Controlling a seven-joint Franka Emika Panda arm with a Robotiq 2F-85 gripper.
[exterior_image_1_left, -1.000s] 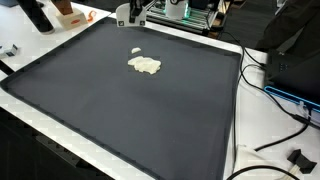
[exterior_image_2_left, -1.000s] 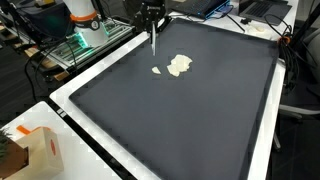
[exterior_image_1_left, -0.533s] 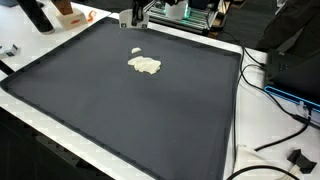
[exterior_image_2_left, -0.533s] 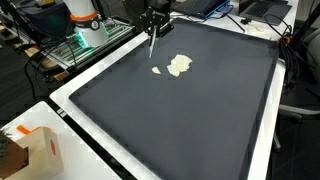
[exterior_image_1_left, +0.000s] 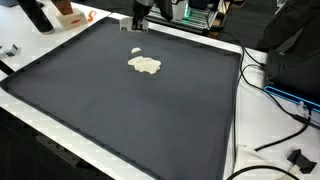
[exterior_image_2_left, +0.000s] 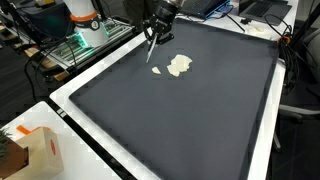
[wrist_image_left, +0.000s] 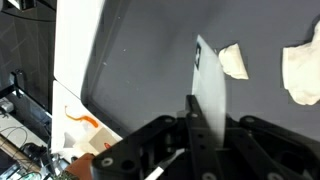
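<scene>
My gripper (exterior_image_2_left: 160, 20) hangs over the far edge of a dark mat (exterior_image_2_left: 190, 120), shut on a thin white flat blade (exterior_image_2_left: 152, 46) that slants down toward the mat. In the wrist view the blade (wrist_image_left: 208, 85) sticks out from between the black fingers (wrist_image_left: 193, 125), and the gripper (wrist_image_left: 205, 122) grips its base. A small pale lump (wrist_image_left: 233, 60) lies just beside the blade tip, and a larger pale lump (wrist_image_left: 303, 72) lies further over. Both exterior views show the small lump (exterior_image_2_left: 156, 71) (exterior_image_1_left: 137, 51) and the large lump (exterior_image_2_left: 180, 66) (exterior_image_1_left: 145, 65). The gripper (exterior_image_1_left: 140, 12) is partly cut off at the top.
The mat lies on a white table (exterior_image_2_left: 70, 105). An orange-and-white box (exterior_image_2_left: 35, 150) stands at one corner. Cables (exterior_image_1_left: 270, 95) and a black case (exterior_image_1_left: 300, 55) lie beside the mat. Electronics with green lights (exterior_image_2_left: 75, 45) sit behind the arm.
The gripper has moved down toward the mat and tilted; the blade, upright before, now slants with its tip near the small lump. The lumps have not moved.
</scene>
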